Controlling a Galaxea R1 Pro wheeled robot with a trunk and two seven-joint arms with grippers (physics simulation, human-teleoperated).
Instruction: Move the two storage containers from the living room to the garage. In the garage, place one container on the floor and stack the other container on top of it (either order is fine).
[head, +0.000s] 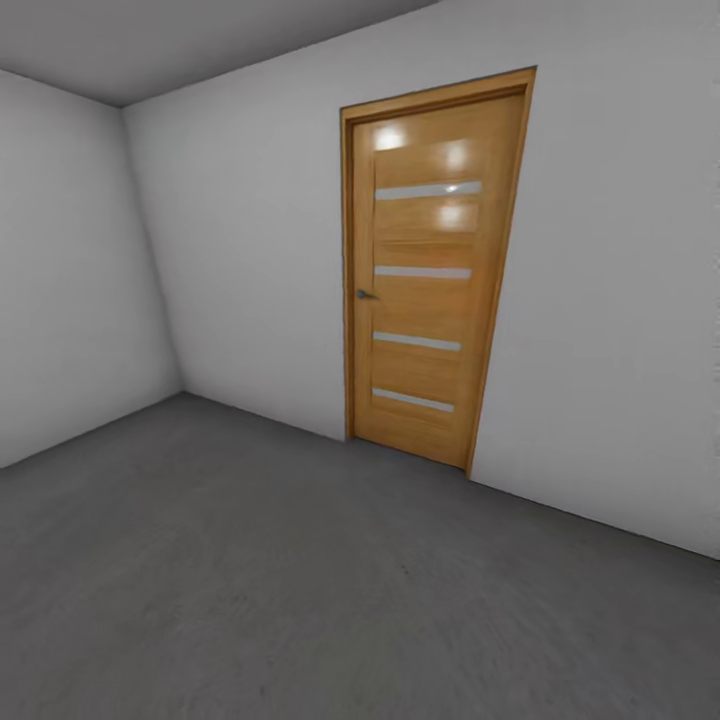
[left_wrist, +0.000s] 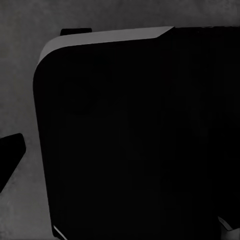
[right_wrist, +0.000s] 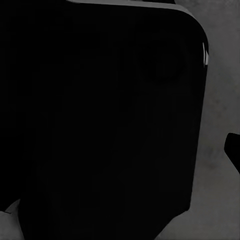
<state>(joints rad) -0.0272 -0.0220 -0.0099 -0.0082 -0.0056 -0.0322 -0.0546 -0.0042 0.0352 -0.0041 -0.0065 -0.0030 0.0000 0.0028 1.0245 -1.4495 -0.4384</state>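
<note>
While both wrist views look down past a large black rounded body (left_wrist: 130, 140) — apparently part of the robot itself — onto the dark grey speckled concrete floor (left_wrist: 20, 90), neither pincer can be made out, so I cannot tell whether they are spread, pressed together or pinching anything. Small dark shapes cut by the frame edges are too clipped to identify. From the head view the same rough concrete floor (head: 300, 600) runs out to plain pale grey walls (head: 230, 260), and at the far wall stands a closed light wooden door with four frosted glass strips (head: 430, 270) and a small metal handle (head: 366, 294). This looks like the garage; the orange-red plastic containers are nowhere to be located from here. Judging by the task, such open bins should be light and stiff but slick-walled — best gripped over a rim.
</note>
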